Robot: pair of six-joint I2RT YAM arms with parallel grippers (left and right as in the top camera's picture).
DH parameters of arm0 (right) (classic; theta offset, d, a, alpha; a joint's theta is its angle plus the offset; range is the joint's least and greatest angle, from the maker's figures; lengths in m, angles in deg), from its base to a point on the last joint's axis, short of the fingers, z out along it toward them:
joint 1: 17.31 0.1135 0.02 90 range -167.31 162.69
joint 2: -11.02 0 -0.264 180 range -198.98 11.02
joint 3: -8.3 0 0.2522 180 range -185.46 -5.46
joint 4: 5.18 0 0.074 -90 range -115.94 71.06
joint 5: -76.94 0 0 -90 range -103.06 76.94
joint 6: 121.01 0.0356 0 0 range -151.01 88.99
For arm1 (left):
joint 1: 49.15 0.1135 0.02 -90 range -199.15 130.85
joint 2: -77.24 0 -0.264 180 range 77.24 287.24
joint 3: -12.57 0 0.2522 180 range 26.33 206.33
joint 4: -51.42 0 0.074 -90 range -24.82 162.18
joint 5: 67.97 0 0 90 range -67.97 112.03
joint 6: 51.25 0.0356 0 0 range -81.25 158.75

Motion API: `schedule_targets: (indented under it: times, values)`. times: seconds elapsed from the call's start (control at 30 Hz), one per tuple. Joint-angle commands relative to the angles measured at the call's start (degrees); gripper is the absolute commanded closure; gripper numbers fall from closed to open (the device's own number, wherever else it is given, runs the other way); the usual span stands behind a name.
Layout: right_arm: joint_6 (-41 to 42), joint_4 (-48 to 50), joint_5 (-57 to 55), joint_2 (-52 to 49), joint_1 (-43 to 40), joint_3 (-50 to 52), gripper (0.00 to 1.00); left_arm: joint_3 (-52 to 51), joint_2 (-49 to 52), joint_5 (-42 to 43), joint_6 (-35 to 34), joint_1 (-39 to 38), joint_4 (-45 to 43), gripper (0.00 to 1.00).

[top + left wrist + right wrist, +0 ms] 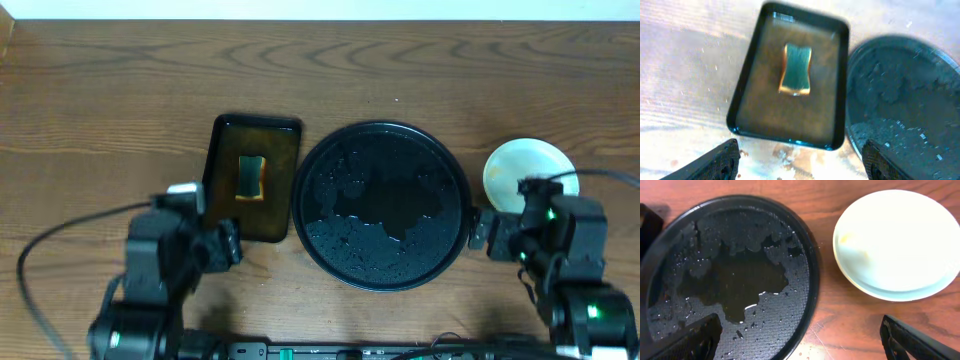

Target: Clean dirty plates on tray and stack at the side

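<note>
While the round black tray (pixel 440 165) sits mid-table with no plate on it, its glossy floor carries a ragged film of water and scattered droplets. The plates (pixel 892 240) rest on the bare wood of the table (pixel 120 90) just beside the tray's right rim, apart from it. The top one is pale with a faint yellowish smear, and a mint-tinted rim shows along the lower edge; how many lie stacked there is hard to tell from these views.

The right gripper (pixel 802 337) hangs near the gap between tray and plates, fingers spread wide and holding nothing. The left gripper (pixel 800 161) (also spread, also unladen) hovers at the near end of the small rectangular tray (pixel 745 95), where a green sponge (pixel 796 69) lies in murky liquid.
</note>
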Motion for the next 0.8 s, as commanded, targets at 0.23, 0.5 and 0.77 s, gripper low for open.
schedule_targets:
  times: [0.23, 0.5, 0.77]
  values:
    - [0.7, -0.3, -0.8, 2.3, 0.8, 0.7, 0.01, -0.6, -6.9, -0.9, 1.1, 0.0, 0.2, 0.21]
    - [0.7, -0.5, -0.8, 2.3, 0.8, 0.7, 0.01, -0.6, -6.8, -0.9, 1.1, 0.0, 0.2, 0.21]
    - [0.2, -2.8, -1.3, 2.3, 0.8, 0.7, 0.01, -0.6, -6.8, -0.9, 1.1, 0.0, 0.2, 0.21]
